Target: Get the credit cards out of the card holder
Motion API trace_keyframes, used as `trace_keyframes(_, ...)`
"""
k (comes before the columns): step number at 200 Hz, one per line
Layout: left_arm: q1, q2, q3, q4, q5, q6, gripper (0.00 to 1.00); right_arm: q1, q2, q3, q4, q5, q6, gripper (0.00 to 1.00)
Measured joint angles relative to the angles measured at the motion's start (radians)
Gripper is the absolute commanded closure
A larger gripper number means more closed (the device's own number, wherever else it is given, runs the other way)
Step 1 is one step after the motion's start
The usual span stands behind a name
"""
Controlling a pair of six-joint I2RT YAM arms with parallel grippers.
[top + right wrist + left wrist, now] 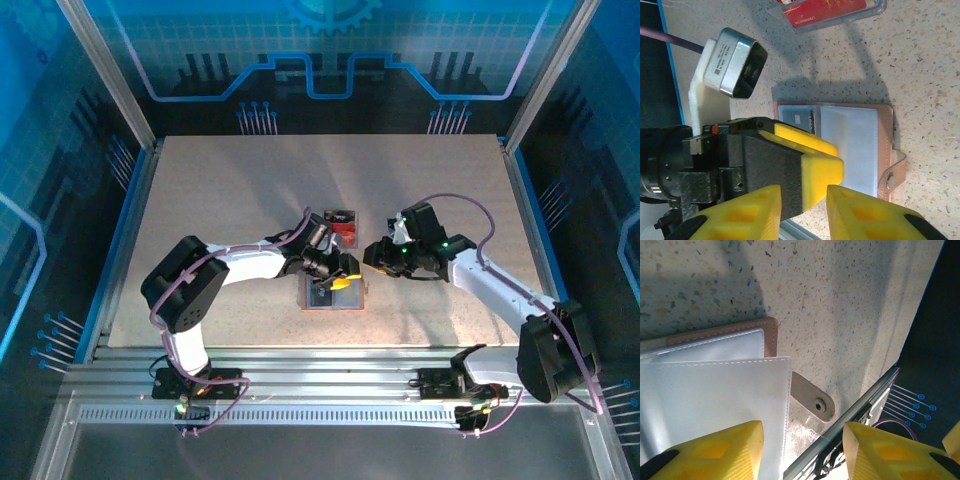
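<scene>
Left tool hangs over the spread-open card holder mid-counter, jaws moderately apart, gripping nothing. A dark card sits in its sleeve. Right tool, narrowly parted, hovers just beside, both arms reaching inward; red credit cards lie in a clear container beyond.

The open card holder lies near the middle of the tabletop, its snap tab flat; two yellow fingers stand apart, one over a pale sleeve
</scene>
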Motion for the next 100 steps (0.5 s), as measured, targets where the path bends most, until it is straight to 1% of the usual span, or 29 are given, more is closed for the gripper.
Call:
trace_keyframes(61,-0.003,0.007,0.005,0.005,0.000,-0.004,0.52,0.000,0.000,-0.006,0.001,0.000,0.000,0.70)
trace_keyframes(100,-0.005,0.050,0.006,0.019,0.000,-0.007,0.52,0.000,0.000,-0.010,0.001,-0.001,0.000,0.70)
